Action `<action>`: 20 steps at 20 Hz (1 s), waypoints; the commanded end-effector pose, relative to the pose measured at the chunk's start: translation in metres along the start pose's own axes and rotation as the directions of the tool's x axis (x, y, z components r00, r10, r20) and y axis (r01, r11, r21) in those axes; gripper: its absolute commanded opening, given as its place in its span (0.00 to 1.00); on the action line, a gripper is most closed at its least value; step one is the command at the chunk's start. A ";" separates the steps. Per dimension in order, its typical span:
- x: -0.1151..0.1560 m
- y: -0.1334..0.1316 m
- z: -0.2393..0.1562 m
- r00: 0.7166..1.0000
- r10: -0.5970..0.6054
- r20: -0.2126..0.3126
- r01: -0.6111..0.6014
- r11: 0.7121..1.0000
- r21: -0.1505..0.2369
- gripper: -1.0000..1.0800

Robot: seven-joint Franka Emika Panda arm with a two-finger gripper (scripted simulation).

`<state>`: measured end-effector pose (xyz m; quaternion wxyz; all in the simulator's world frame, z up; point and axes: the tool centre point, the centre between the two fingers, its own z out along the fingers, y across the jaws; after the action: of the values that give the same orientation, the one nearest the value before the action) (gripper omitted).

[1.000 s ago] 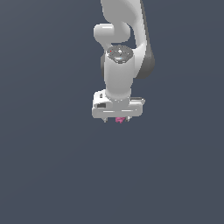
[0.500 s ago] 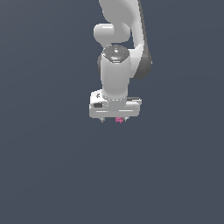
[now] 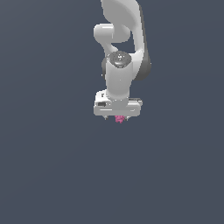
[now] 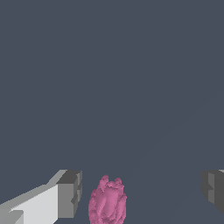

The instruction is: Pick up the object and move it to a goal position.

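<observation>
**Gripper open around the pink object**

In the wrist view the gripper (image 4: 140, 192) stands wide open: one grey finger pad (image 4: 70, 193) sits to one side of the frame and the other pad shows only as a sliver at the opposite edge. The object (image 4: 107, 202), a lumpy magenta-pink clump, lies in the gap between them. It is much closer to the first pad than to the far one, and a thin strip of dark surface separates it from that nearer pad, so nothing is clamped on it. Its lower part is cut off by the frame edge.

The exterior view shows what the wrist camera cannot: the whole white arm (image 3: 124, 48) reaching down from the top of the frame, its wrist pointing straight down and ending in the broad white gripper (image 3: 117, 117) body. Here the fingers are mostly hidden under that body, and how far they are spread cannot be read from this angle. Only a small bit of the object (image 3: 119, 118) peeks out beneath the gripper, a little toward the exterior view's right of its middle.

Around arm and object both views show only a plain, dark slate-grey bench (image 3: 52, 175), flat and uniform. No container is visible in either view.
</observation>
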<state>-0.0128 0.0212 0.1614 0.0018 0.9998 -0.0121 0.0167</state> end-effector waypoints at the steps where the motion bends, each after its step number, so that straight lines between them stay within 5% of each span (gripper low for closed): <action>1: -0.013 -0.005 0.010 1.000 0.030 0.005 -0.030 1.000 0.001 0.96; 12: -0.081 -0.022 0.054 0.984 0.179 0.026 -0.179 0.984 -0.001 0.96; 20: -0.106 -0.026 0.066 0.973 0.227 0.033 -0.227 0.974 -0.004 0.96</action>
<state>-0.1124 0.0487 0.0931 -0.0001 0.9924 -0.1229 0.0004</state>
